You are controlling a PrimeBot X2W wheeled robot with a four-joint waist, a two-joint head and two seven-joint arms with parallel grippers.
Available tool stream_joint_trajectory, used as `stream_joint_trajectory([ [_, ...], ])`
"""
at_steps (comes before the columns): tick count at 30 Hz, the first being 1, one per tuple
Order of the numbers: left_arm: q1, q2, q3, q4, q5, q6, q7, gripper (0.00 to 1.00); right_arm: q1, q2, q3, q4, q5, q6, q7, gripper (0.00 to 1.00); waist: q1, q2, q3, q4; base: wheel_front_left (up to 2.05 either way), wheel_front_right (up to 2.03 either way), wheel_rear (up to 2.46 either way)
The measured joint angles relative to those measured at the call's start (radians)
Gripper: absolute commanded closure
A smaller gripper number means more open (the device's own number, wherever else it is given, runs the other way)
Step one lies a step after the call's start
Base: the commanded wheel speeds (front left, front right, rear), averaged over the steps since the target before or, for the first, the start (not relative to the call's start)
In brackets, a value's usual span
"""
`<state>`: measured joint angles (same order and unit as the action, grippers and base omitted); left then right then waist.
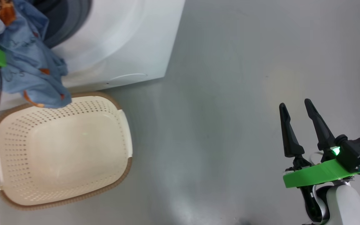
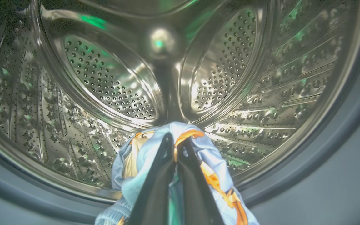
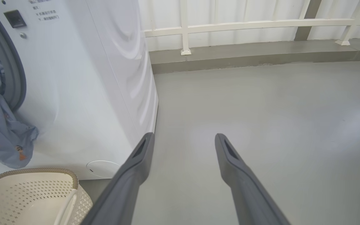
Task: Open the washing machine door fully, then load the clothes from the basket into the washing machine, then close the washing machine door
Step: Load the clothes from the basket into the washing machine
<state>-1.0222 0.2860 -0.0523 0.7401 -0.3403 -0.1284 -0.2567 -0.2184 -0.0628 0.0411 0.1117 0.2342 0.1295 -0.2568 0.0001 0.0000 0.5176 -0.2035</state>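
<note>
Head view: perforated cream basket (image 1: 20, 137)

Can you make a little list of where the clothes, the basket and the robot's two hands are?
clothes: light-blue bundle pinched by the left hand, at the mouth of the drum
left hand: shut on the clothes, pointing into the drum
right hand: open, holding nothing, above the grey floor
basket: on the floor beside the washing machine, no clothes seen inside
drum: no clothes seen inside
</note>
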Motion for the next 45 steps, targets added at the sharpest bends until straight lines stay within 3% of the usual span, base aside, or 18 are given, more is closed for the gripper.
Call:
stream_joint_trajectory([
  [8,-0.134,0.054,0.002,0.206,0.045,0.0,0.0,1.0,-0.028,0.008,0.025,-0.001,0.005,0.0,0.0,0.0,0.0,0.0,0.046,-0.053,0.0,0.0,0.0],
  [14,-0.209,0.072,0.001,0.278,0.072,0.001,0.0,1.0,-0.04,0.012,0.032,-0.002,0.009,0.0,0.0,0.0,0.0,0.0,0.082,-0.086,0.0,0.0,0.0],
  [21,-0.236,0.099,0.046,0.108,0.105,0.037,0.0,1.0,-0.043,0.013,0.04,-0.006,0.024,0.0,0.0,0.0,0.0,0.0,0.11,-0.115,0.0,0.0,0.0],
  [30,-0.202,0.094,0.142,-0.125,0.161,0.046,0.0,1.0,-0.064,0.015,0.055,-0.01,0.031,0.0,0.0,0.0,0.0,0.0,0.129,-0.127,0.0,0.0,0.0],
  [36,-0.149,0.059,0.158,0.019,0.164,0.026,0.0,0.99,-0.064,0.016,0.058,-0.008,0.031,0.0,0.0,0.0,0.0,0.0,0.118,-0.121,0.0,0.0,0.0],
  [40,-0.152,0.059,0.151,0.148,0.164,0.013,0.0,0.52,-0.064,0.016,0.059,-0.006,0.027,0.0,0.0,0.0,0.0,0.0,0.104,-0.115,0.0,0.0,0.0],
  [41,-0.155,0.059,0.145,0.19,0.164,0.009,0.0,0.22,-0.064,0.016,0.059,-0.005,0.023,0.0,0.0,0.0,0.0,0.0,0.099,-0.113,0.0,0.0,0.0],
  [42,-0.155,0.06,0.134,0.22,0.166,0.009,0.0,0.0,-0.063,0.016,0.058,-0.005,0.022,0.0,0.0,0.0,0.0,0.0,0.095,-0.111,0.0,0.0,0.0],
  [45,-0.171,0.059,0.121,0.27,0.17,0.008,0.0,0.0,-0.063,0.016,0.058,-0.005,0.022,0.0,0.0,0.0,0.0,0.0,0.083,-0.104,0.0,0.0,0.0],
])
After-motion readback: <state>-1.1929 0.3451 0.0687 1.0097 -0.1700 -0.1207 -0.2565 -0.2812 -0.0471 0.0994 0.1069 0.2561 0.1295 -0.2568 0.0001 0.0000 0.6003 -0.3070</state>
